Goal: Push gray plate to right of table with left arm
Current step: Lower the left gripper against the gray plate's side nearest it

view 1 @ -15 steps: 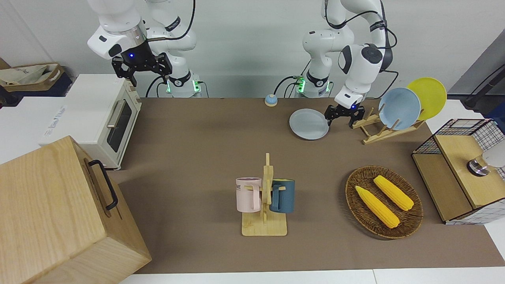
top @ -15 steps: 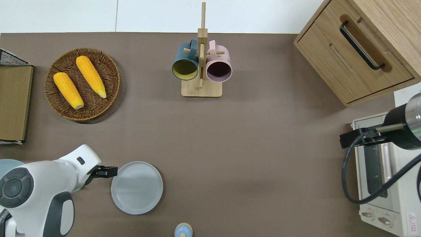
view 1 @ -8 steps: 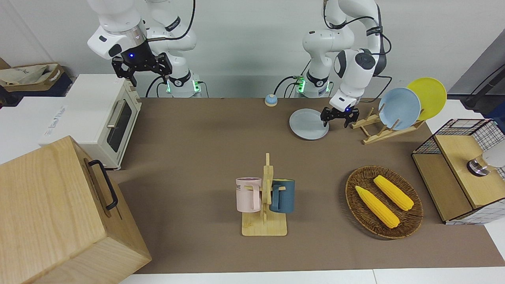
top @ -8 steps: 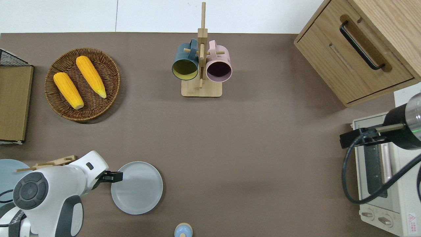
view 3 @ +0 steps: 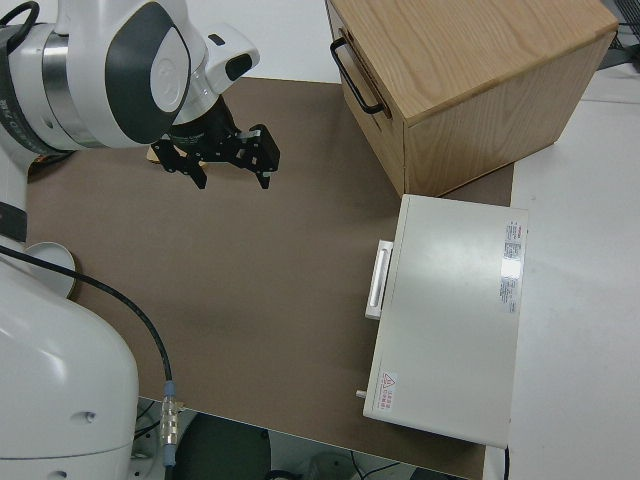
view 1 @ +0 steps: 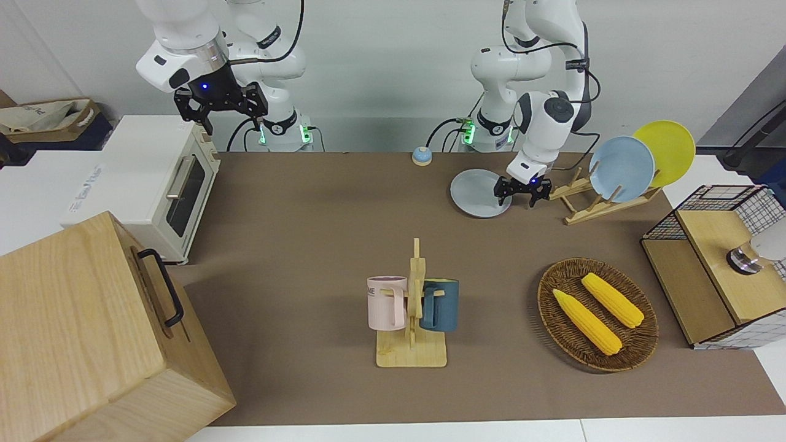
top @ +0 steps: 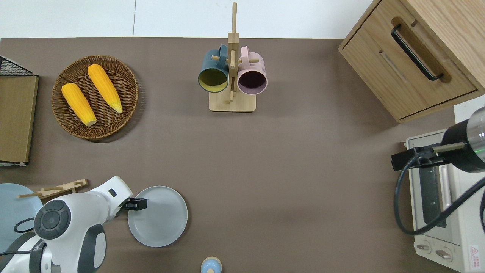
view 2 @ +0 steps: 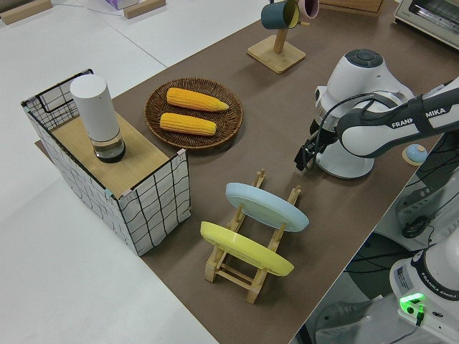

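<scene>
The gray plate [view 1: 478, 193] lies flat on the brown table [view 1: 307, 245] close to the robots, toward the left arm's end; it also shows in the overhead view [top: 159, 218]. My left gripper [view 1: 517, 195] is open and empty, low at the plate's rim on the side toward the left arm's end. In the overhead view the left gripper [top: 137, 204] just overlaps that rim. In the left side view the left gripper [view 2: 307, 154] points down and the arm hides part of the plate. The right arm is parked, its gripper [view 1: 221, 105] open.
A wooden rack [view 1: 589, 202] holding a light-blue plate [view 1: 621, 169] and a yellow plate [view 1: 666, 150] stands beside the left gripper. A blue bell [view 1: 421, 156], mug stand [view 1: 411, 307], corn basket [view 1: 599, 313], wire shelf [view 1: 718, 270], toaster oven [view 1: 166, 184] and wooden cabinet [view 1: 92, 331] are around.
The left gripper has come down and moved toward the right arm's end, from beside the rack to the gray plate's rim. The plate has not visibly moved. The right arm is still.
</scene>
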Robot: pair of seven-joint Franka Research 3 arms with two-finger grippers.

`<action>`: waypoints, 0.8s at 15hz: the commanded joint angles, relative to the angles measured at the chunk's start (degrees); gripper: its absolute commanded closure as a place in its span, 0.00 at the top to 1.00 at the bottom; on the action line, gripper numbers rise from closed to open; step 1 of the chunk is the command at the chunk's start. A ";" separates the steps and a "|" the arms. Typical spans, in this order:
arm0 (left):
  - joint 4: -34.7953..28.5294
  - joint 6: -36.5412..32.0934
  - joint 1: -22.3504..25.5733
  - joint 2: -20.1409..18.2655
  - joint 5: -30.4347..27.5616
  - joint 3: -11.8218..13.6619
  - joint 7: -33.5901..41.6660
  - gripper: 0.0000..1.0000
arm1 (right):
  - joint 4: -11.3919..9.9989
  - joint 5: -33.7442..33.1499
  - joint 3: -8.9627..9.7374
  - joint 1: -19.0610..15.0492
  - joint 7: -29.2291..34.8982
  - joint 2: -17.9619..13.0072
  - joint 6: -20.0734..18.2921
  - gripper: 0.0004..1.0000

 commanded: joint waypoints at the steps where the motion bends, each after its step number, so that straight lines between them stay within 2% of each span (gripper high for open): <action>1: -1.01 2.04 -0.78 0.42 -0.91 0.46 0.20 0.99 | 0.53 0.25 0.92 -1.07 0.66 -0.14 -0.89 0.98; 2: -1.01 1.87 -0.78 0.33 -0.91 0.46 0.20 0.90 | 0.53 0.25 0.92 -1.15 0.66 -0.14 -0.89 0.98; 3: -1.01 1.78 -0.78 0.33 -0.91 0.46 0.20 0.76 | 0.53 0.25 0.92 -1.15 0.75 -0.14 -0.89 0.98; 4: -1.01 1.78 -0.78 0.33 -0.91 0.46 0.11 0.56 | 0.53 0.25 0.92 -1.07 0.66 -0.14 -0.89 0.98; 6: -1.01 1.60 -0.69 0.33 -0.91 0.46 0.11 0.24 | 0.53 0.25 0.92 -1.07 0.75 -0.14 -0.89 0.98; 7: -1.01 1.60 -0.61 0.33 -0.91 0.46 0.11 0.14 | 0.53 0.25 0.92 -1.07 0.75 -0.14 -0.89 0.98; 9: -0.92 1.51 -0.60 0.33 -0.91 0.46 0.03 0.00 | 0.53 0.25 0.92 -1.07 0.66 -0.14 -0.89 0.98; 12: -0.83 1.60 -0.60 0.51 -0.91 0.55 0.29 0.00 | 0.53 0.25 0.92 -1.07 0.75 -0.14 -0.89 0.98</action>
